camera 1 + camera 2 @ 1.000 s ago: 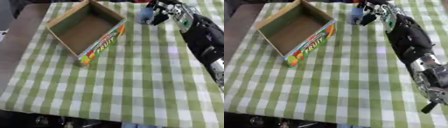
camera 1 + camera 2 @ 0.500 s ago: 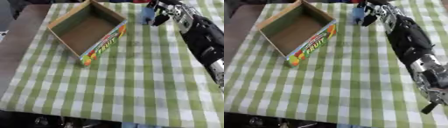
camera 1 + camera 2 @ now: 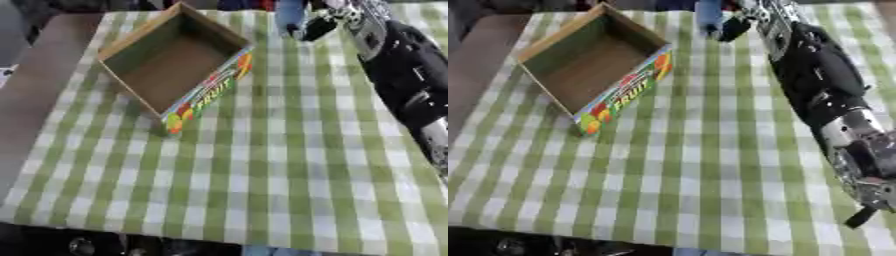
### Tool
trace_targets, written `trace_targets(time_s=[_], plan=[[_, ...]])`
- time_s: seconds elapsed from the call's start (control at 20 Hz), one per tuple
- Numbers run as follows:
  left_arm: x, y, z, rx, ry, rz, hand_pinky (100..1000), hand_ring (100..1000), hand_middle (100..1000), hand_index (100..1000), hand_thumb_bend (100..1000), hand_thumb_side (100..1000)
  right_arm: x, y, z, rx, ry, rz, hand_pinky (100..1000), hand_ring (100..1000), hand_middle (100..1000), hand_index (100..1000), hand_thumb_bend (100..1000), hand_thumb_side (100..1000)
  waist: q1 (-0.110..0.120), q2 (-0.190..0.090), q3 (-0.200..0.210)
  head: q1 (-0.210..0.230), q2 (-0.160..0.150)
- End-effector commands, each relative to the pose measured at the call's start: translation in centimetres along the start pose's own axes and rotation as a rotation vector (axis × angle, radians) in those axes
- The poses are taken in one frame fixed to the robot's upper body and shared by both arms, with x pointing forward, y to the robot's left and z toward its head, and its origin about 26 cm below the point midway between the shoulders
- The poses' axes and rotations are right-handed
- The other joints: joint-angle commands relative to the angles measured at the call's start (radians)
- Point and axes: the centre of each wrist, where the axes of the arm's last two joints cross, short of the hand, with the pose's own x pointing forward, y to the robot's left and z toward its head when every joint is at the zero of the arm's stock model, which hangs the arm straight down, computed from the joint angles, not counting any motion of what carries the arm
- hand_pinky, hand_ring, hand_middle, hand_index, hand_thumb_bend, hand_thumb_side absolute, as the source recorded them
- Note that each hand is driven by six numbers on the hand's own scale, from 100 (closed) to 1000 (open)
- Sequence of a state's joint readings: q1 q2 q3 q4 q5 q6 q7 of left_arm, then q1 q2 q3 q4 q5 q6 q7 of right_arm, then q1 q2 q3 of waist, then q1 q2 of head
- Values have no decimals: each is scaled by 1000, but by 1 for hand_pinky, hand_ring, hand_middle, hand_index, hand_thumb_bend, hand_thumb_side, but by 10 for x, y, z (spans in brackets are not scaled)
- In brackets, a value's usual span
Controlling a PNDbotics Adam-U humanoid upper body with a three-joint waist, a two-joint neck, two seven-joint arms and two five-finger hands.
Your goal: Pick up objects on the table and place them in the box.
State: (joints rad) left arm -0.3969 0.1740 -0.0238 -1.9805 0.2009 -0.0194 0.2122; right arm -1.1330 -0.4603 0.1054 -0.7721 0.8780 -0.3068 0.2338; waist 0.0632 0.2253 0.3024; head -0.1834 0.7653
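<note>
The box (image 3: 175, 65) looks like matt brown cardboard with a glossy printed near side. A soft green-and-white checked cloth (image 3: 262, 175) covers the table. The right arm (image 3: 833, 95) shows smooth black plastic and shiny silver metal.

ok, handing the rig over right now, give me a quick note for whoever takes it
Right hand: at the far edge of the table, fingers curled round a blue object, just past the box's far right corner.
Left hand: not in view.
Box: open, empty, sitting askew on the green checked cloth, fruit print on its near side.
Done: blue object gripped.
Left: carry it over the box and drop it in. No other loose objects show on the cloth.
</note>
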Motion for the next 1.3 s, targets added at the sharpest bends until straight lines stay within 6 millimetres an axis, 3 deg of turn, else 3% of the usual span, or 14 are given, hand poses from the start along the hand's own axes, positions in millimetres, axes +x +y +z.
trace_targets(time_s=[0.05,0.1,0.15,0.2,0.4,0.75,1.0,1.3], plan=[[7,-1,-3,-16,-28,3,660,635,605,835,161,712,28,-37,-7,-80,-132,50,669,735,507,664,100,100,-4,-27,1,-1,5],[7,-1,-2,-15,-27,4,660,635,605,835,160,712,36,-41,-8,-86,-168,61,669,735,507,664,100,100,-5,-30,0,-1,5],[7,-1,-2,-16,-27,4,660,635,605,835,159,713,46,-46,-10,-91,-213,71,674,736,508,664,100,167,-7,-33,1,-2,5],[7,-1,-2,-17,-26,4,660,635,605,835,159,713,54,-49,-10,-92,-250,79,675,737,508,664,100,100,-9,-35,1,-3,5],[6,-2,-2,-21,-27,9,659,635,606,834,160,712,90,-54,-15,-45,-394,109,690,744,519,675,100,100,-14,-42,8,-10,5],[6,-5,-3,-28,-31,22,659,636,606,834,159,711,133,-32,-25,150,-529,95,703,754,536,690,100,100,-19,-46,26,-31,5],[7,-7,-4,-33,-36,29,660,637,606,833,160,711,149,-16,-31,215,-561,101,703,753,541,693,100,100,-22,-44,44,-42,5],[7,-8,-4,-34,-39,34,659,636,606,833,161,711,153,-1,-34,160,-521,111,695,748,556,703,100,100,-24,-42,56,-47,5]])
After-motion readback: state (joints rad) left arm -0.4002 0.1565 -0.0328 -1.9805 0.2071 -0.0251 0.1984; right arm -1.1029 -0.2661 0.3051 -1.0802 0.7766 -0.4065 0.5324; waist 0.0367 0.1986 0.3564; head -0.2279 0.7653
